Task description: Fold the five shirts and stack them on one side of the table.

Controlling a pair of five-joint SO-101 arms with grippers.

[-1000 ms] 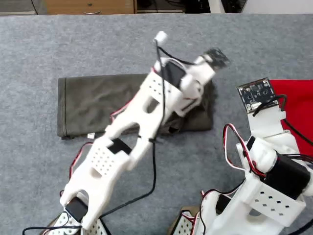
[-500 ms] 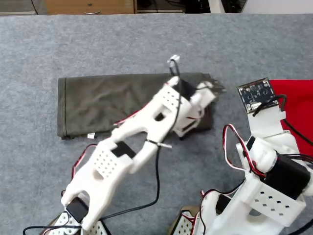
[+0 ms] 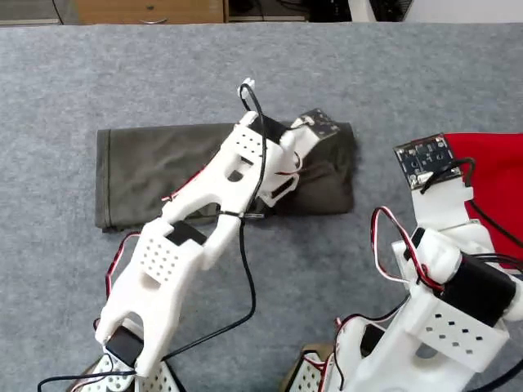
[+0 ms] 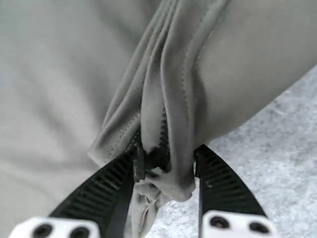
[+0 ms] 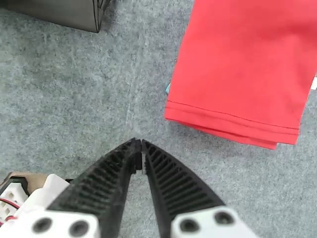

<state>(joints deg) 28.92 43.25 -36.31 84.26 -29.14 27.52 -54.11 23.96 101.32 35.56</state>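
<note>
An olive-grey shirt (image 3: pixel 163 167) lies folded into a long strip across the middle of the table. My left gripper (image 4: pixel 166 166) is shut on a bunched edge of this shirt (image 4: pixel 223 74). In the high view that left gripper (image 3: pixel 315 131) sits over the strip's right end. A red folded shirt (image 3: pixel 490 175) lies at the table's right edge, and the same red shirt (image 5: pixel 247 69) shows ahead of my right gripper (image 5: pixel 138 148). That gripper is shut with nothing in it, above bare table.
The grey felt table (image 3: pixel 98 73) has free room at the back and at the front left. The right arm's body (image 3: pixel 449 286) stands at the front right. Wooden furniture (image 3: pixel 147 10) runs behind the table's far edge.
My left gripper went down and kept its hold of the olive shirt. The right arm has kept still.
</note>
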